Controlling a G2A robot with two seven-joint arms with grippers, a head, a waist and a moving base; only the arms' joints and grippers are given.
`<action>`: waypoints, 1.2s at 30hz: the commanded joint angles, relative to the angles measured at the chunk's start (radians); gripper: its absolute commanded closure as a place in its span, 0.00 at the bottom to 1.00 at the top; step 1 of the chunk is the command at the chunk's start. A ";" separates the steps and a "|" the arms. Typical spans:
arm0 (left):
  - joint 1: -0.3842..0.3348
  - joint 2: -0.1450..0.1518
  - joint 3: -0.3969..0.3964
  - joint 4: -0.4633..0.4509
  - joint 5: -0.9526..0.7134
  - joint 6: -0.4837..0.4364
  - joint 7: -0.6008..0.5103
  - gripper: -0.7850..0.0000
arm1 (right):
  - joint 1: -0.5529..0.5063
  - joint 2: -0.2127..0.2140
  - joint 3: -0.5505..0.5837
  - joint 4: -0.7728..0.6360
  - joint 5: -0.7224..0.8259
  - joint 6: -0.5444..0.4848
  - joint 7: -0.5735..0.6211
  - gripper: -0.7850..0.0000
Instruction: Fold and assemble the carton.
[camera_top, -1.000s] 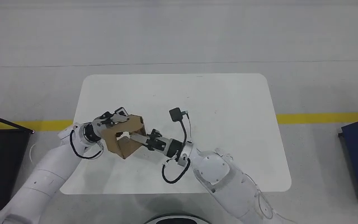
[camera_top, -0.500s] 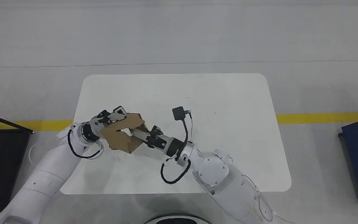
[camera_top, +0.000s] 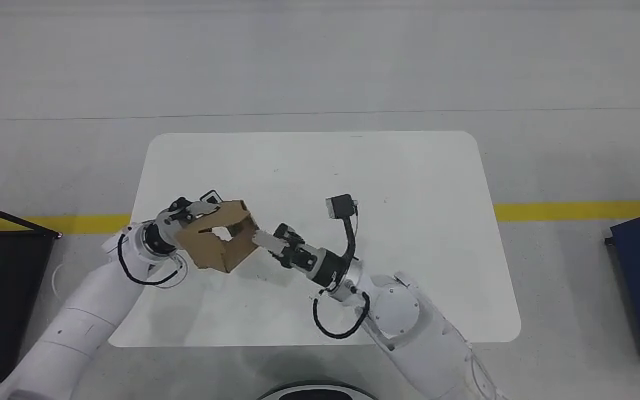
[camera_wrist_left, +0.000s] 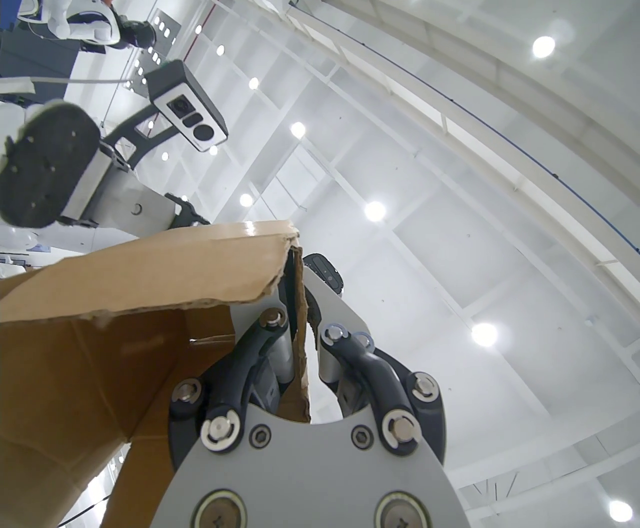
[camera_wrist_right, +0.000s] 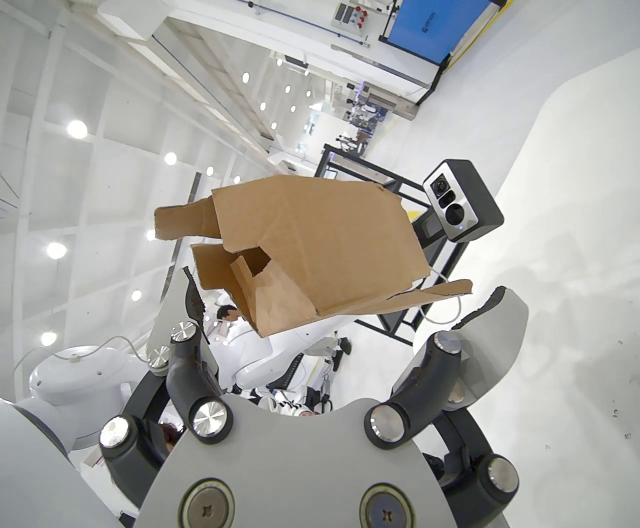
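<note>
carton: the brown cardboard carton (camera_top: 222, 237) is partly folded, and its flaps are not all tucked in.
where: it sits over the left part of the white counter (camera_top: 400, 180), between the two arms. from the right wrist view it looks lifted off the surface.
left claw: your left claw (camera_wrist_left: 300, 300) is clenched on one thin side wall of the carton, with a finger on each face of the board.
right claw: your right claw (camera_top: 268, 240) is released, its jaws spread wide. it sits just beside the carton's near end and touches nothing that you can see.
weight: expect it to be light, so one claw should carry it easily.
stiffness: the panels are stiff, but the creases are floppy and the torn-looking edges could rip under a hard pull.
surface: the plain board should not slip much against the pads.
where to hold: pinch a flat wall close to a crease, not a loose flap. press flaps with the claw tip rather than squeezing them.
long axis: in the top view it runs from the left claw towards the right claw, slanting a little towards you.
pointing: the end with the jutting flaps faces the right claw. a small gap between flaps shows on the upturned face.
</note>
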 joint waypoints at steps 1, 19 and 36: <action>0.006 0.003 0.004 -0.005 0.003 0.000 0.000 1.00 | 0.008 0.000 0.024 0.029 0.038 0.018 -0.010 0.00; -0.005 0.008 0.040 0.008 0.010 0.000 0.000 1.00 | 0.109 -0.007 -0.028 0.098 0.007 0.187 0.118 0.00; -0.004 0.006 0.034 0.021 0.017 0.000 0.000 1.00 | 0.024 0.010 -0.032 -0.021 -0.058 -0.009 0.200 0.00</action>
